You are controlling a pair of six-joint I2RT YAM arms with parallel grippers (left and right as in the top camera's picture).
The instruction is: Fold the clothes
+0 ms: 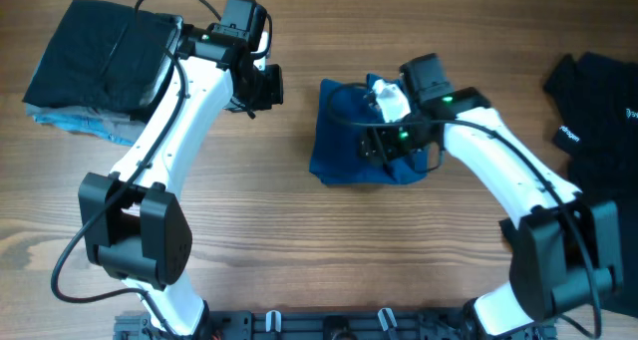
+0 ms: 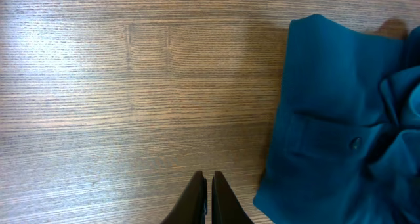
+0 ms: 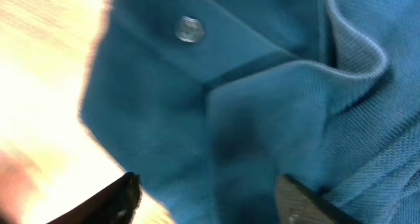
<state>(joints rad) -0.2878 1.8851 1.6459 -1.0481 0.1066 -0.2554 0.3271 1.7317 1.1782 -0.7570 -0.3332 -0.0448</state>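
The blue polo shirt (image 1: pixel 344 141) lies folded into a small bundle at the table's middle. Its buttoned placket and collar fill the right wrist view (image 3: pixel 262 86), and its left edge shows in the left wrist view (image 2: pixel 335 119). My right gripper (image 1: pixel 377 141) is open right over the bundle, its fingers (image 3: pixel 210 191) spread either side of a fold of blue cloth. My left gripper (image 1: pixel 261 86) is shut and empty above bare wood to the left of the shirt; its fingertips (image 2: pixel 210 181) are pressed together.
A stack of folded dark garments (image 1: pixel 95 61) sits at the back left, with a light blue piece under it. A black garment with a small white logo (image 1: pixel 598 111) lies at the right edge.
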